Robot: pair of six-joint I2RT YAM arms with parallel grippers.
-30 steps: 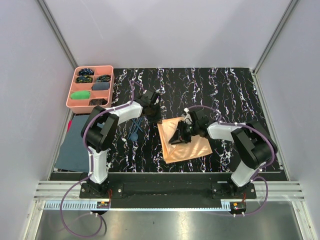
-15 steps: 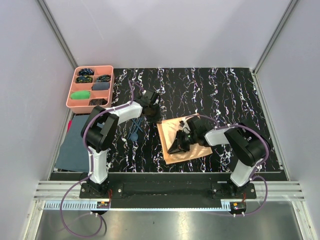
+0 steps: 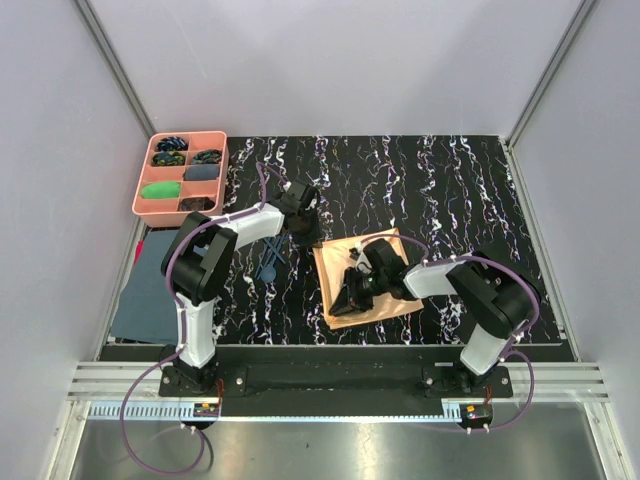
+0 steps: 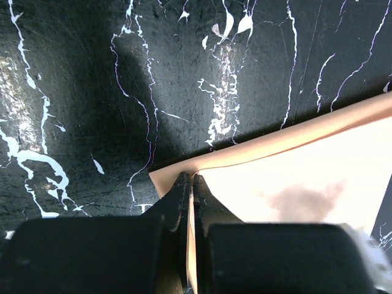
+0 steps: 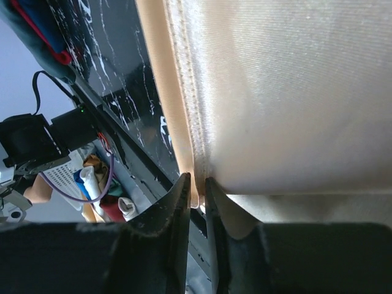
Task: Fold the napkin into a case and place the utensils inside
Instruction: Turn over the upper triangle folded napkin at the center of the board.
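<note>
Your left gripper is clamping the far-left corner of the shiny peach-orange fabric napkin, fingers fully closed on the fabric. Your right gripper is pinching the napkin's stitched hem between nearly closed fingers, and is sitting over the napkin's left half with its tips pointing toward 7 o'clock.

The napkin is lying flat on the black white-veined marble-look tabletop, just toward 6 o'clock from the table's middle. It is looking close to square, so no clear long axis. Its left edge is running roughly 12 to 6, and the whole piece is turned slightly counter-clockwise. A doubled layer is showing along the edge in both wrist views.

The slim dark blue plastic utensils are lying at 9 o'clock of the napkin, near it but apart, long axis roughly 12 to 6.

The pink compartment tray is sitting at 10 o'clock and the dark blue-grey cloth sheet at 8 o'clock.
</note>
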